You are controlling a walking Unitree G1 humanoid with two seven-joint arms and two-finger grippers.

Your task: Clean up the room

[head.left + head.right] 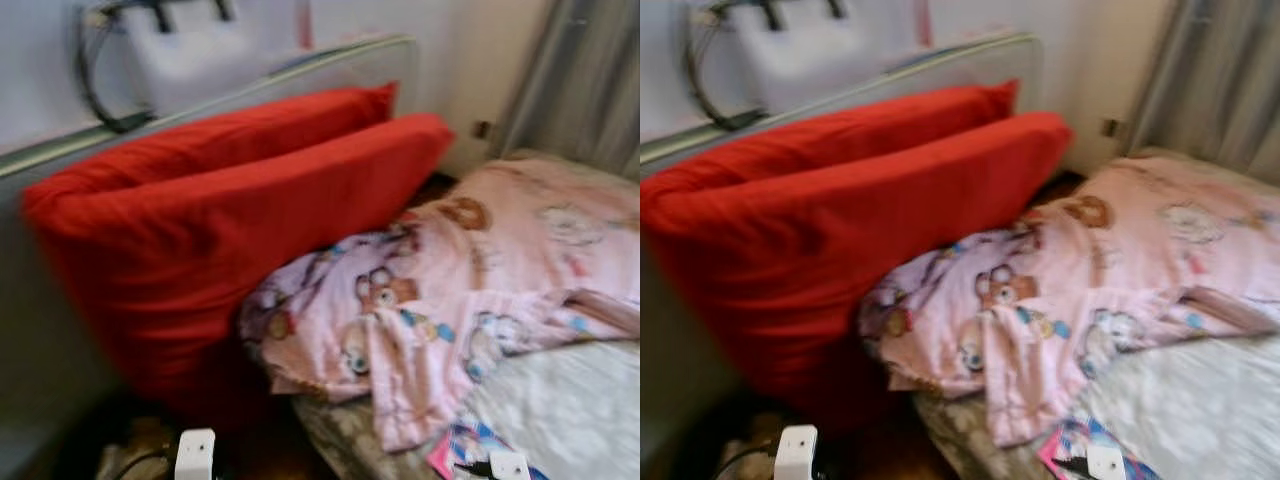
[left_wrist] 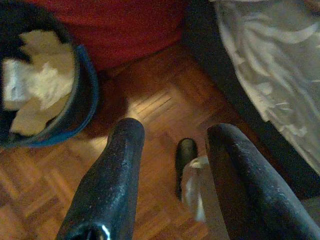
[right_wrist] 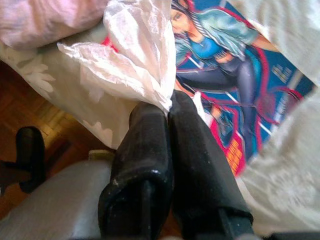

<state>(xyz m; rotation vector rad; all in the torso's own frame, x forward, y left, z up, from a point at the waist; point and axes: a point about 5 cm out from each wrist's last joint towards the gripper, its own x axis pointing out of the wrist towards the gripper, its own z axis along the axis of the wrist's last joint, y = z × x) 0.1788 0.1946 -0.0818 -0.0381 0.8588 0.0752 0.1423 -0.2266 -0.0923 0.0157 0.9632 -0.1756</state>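
Right hand: the right hand (image 3: 167, 107) had its two black fingers pressed together, pinching a crumpled white tissue (image 3: 135, 55) at their tips, above the bed (image 1: 570, 410).
Left hand: the left hand (image 2: 175, 137) was spread wide with nothing between its fingers, over the parquet floor (image 2: 155, 100).
Bin: a dark bin (image 2: 82, 95) with a blue rim stood on the floor beside the left hand, holding crumpled paper (image 2: 42, 82).
Magazine: a colourful magazine (image 3: 235, 75) lay on the bed under the tissue; its cover lettering was too blurred to read.
Bedding: two red pillows (image 1: 230, 220) leaned at the head, touching a pink printed blanket (image 1: 470, 290).
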